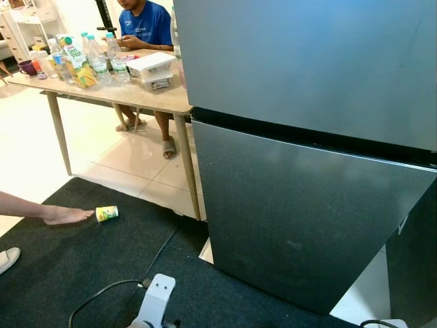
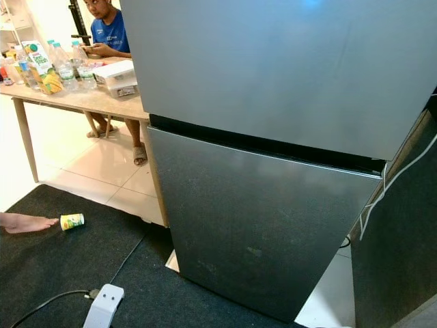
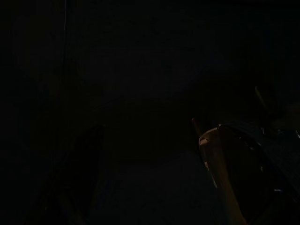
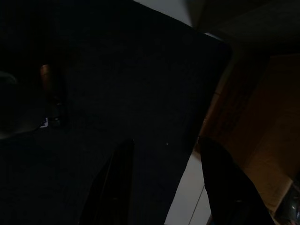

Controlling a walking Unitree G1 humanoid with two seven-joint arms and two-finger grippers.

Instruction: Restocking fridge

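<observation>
Fingers of the right gripper [image 4: 164, 187] hang spread apart over the dark mat [image 1: 68, 266]; the left gripper's wrist view is too dark to tell its state. Both doors of the grey fridge [image 1: 307, 171] are closed. Beside it, a wooden table [image 1: 136, 96] holds bottles [image 1: 102, 61], and a can [image 1: 106, 213] lies on the mat by a person's foot [image 1: 65, 216].

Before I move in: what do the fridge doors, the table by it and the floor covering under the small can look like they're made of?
Fridge doors: probably painted or brushed metal, dark grey with a soft sheen. Table: pale, faintly speckled top, possibly laminate or stone-look, on light wood-like legs. Mat: dark, matte, seemingly low-pile carpet. The can lying on it looks like printed metal, though it is too small to be sure.
</observation>
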